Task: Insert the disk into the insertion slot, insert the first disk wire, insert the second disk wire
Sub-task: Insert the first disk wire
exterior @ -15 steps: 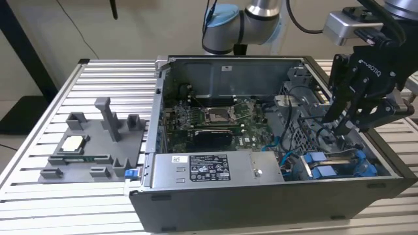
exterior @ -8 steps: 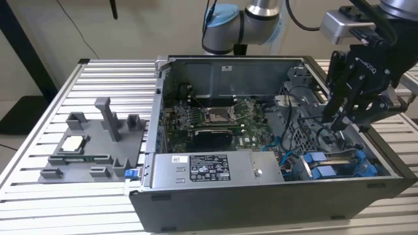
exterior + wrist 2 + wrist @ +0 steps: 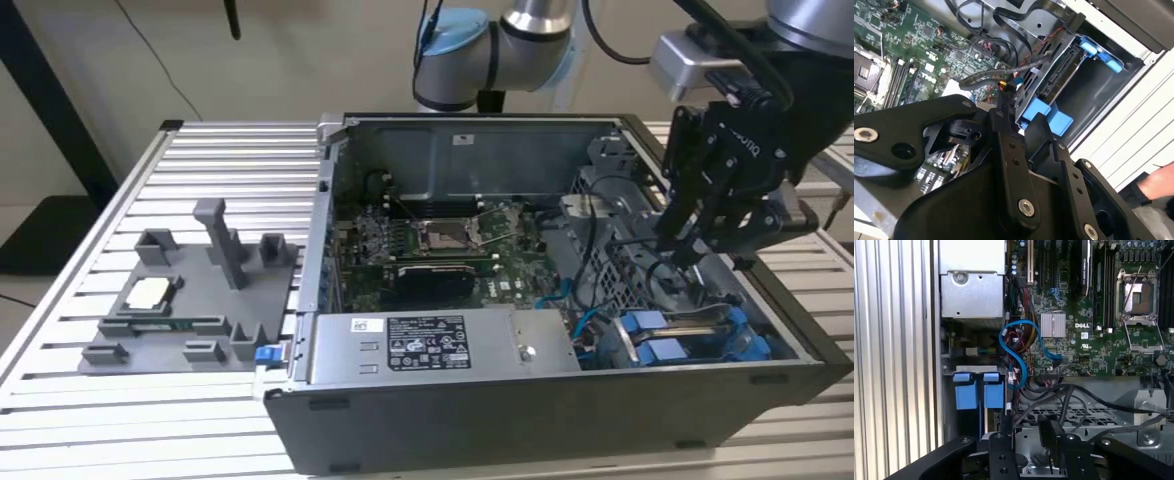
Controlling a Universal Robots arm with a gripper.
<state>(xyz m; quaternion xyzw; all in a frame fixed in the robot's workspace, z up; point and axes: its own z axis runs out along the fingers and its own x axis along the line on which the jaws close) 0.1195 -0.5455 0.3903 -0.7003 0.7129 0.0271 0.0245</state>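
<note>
Slatted metal table [image 3: 80,330] carries an open computer case [image 3: 534,430] lying on its side. Nearest in the exterior view, a grey power supply [image 3: 441,345] with a label lies along the case's front wall.

Just beside it, toward the exterior view's right, is the grey drive cage. The disk [image 3: 1056,75], in its blue frame, sits edge-on in the insertion slot [image 3: 1081,100] with its connector edge facing the case interior. Two blue tabs [image 3: 979,392] of the cage lie side by side in the first wrist view.

The gripper [image 3: 687,250] hangs over the cage, just behind the disk. Its fingers [image 3: 1004,432] stand apart, and cage metal shows through the gap. A black wire [image 3: 979,79] runs up to one fingertip in the second wrist view; contact cannot be confirmed. A blue cable [image 3: 1019,360] loops between the cage and the motherboard [image 3: 441,240].

Farther in, the motherboard lies flat with its square socket [image 3: 438,235] uncovered. Well apart, at the exterior view's left, a grey holder tray [image 3: 187,290] rests on the table. The arm [image 3: 507,40] rises behind the case against a pale wall [image 3: 294,50].
</note>
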